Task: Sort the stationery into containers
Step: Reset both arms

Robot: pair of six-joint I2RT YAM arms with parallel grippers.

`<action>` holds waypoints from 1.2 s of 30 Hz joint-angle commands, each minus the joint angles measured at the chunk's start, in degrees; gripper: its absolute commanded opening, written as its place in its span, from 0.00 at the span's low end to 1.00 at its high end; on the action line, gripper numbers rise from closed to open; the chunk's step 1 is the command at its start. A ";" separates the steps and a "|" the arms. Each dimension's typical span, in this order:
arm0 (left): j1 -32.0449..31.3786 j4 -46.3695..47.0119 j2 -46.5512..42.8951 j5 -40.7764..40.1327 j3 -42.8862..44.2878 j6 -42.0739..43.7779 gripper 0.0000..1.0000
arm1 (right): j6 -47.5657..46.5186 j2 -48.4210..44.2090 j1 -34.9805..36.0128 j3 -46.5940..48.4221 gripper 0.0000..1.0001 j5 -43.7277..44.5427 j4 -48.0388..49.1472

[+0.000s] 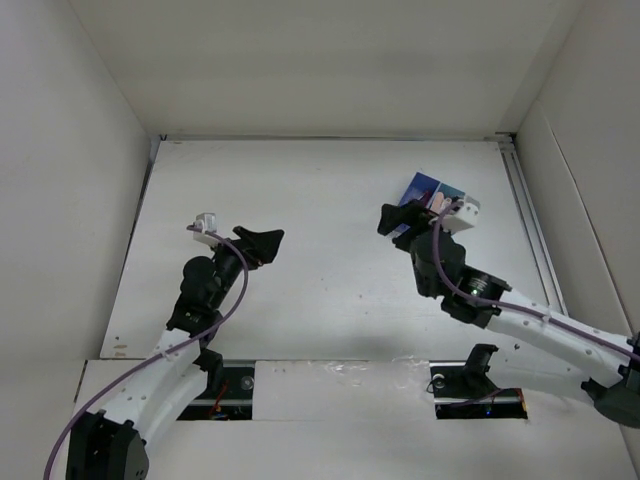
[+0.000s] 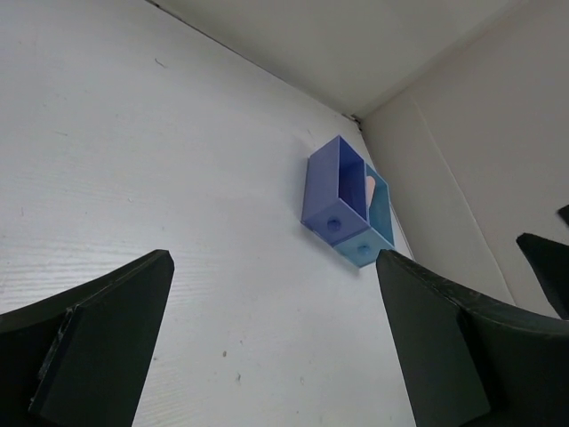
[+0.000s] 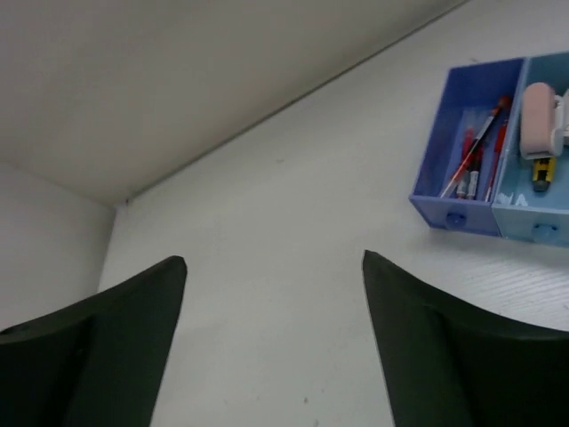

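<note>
Red and grey pens (image 3: 476,156) inside dark blue half of box (image 1: 432,195); pink eraser (image 3: 536,120) and yellow-and-black item (image 3: 542,169) inside its light blue half. Right gripper (image 1: 395,222) just beside box's near-left corner, fingers spread, nothing between. Left gripper (image 1: 270,245) well left of box, fingers spread wide, empty.
</note>
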 commanded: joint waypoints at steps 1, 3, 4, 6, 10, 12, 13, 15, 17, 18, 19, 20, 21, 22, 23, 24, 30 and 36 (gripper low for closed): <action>-0.15 5.79 3.31 1.54 -0.79 -2.53 0.98 | 5.43 -3.76 -1.76 -3.90 0.87 9.42 4.15; -0.15 7.10 4.81 2.42 -0.79 -4.02 0.98 | 6.84 -3.77 -3.25 -4.95 1.00 9.42 4.15; -0.15 7.63 6.13 2.43 -0.79 -5.07 0.98 | 7.97 -3.77 -3.26 -5.48 1.00 10.29 4.15; -0.15 7.64 6.67 2.43 -0.26 -5.08 0.98 | 8.51 -3.77 -4.74 -5.49 1.00 10.30 4.15; -0.15 8.33 7.90 1.81 -0.26 -6.14 0.97 | 9.13 -3.25 -4.75 -5.49 1.00 8.90 4.15; -0.15 8.96 7.90 2.59 -0.26 -5.44 0.97 | 9.13 -2.63 -5.27 -5.49 1.00 8.38 4.15; -0.15 8.96 7.90 3.12 -0.26 -4.91 0.97 | 9.13 -2.63 -5.28 -5.49 1.00 8.37 4.15; -0.15 9.57 7.90 3.13 -0.78 -4.91 0.97 | 9.13 -1.49 -5.28 -5.49 1.00 7.67 4.15; -0.15 9.57 7.90 3.13 -0.27 -4.38 0.97 | 9.13 -0.61 -5.89 -4.96 1.00 7.14 4.15; -0.15 9.05 7.90 3.13 -0.26 -3.51 0.97 | 9.13 0.35 -5.89 -4.96 1.00 7.14 4.15; -0.15 9.04 7.90 3.65 0.26 -3.50 0.97 | 9.13 0.36 -5.89 -4.96 1.00 7.14 4.15; -0.15 8.43 7.38 3.66 0.27 -2.81 0.97 | 9.13 1.06 -5.89 -4.35 1.00 7.14 4.15; -0.15 8.43 7.37 3.66 0.27 -2.28 0.97 | 9.13 1.07 -5.89 -4.34 1.00 7.14 4.15; -0.15 8.43 7.37 3.66 0.27 -2.27 0.99 | 9.65 1.59 -5.89 -4.34 1.00 7.14 4.15; -0.15 8.43 7.37 4.44 0.27 -1.75 0.99 | 9.66 1.59 -6.41 -4.34 1.00 7.14 4.15; -0.15 8.43 6.67 5.06 0.27 -1.13 0.99 | 9.66 1.59 -6.42 -4.34 1.00 7.14 4.15; -0.15 9.92 6.67 6.56 -0.26 0.98 0.98 | 9.66 2.12 -7.56 -4.34 1.00 6.61 4.15; -0.15 9.93 7.98 6.56 -0.96 2.03 1.00 | 9.66 5.10 -8.27 -3.65 1.00 5.21 3.63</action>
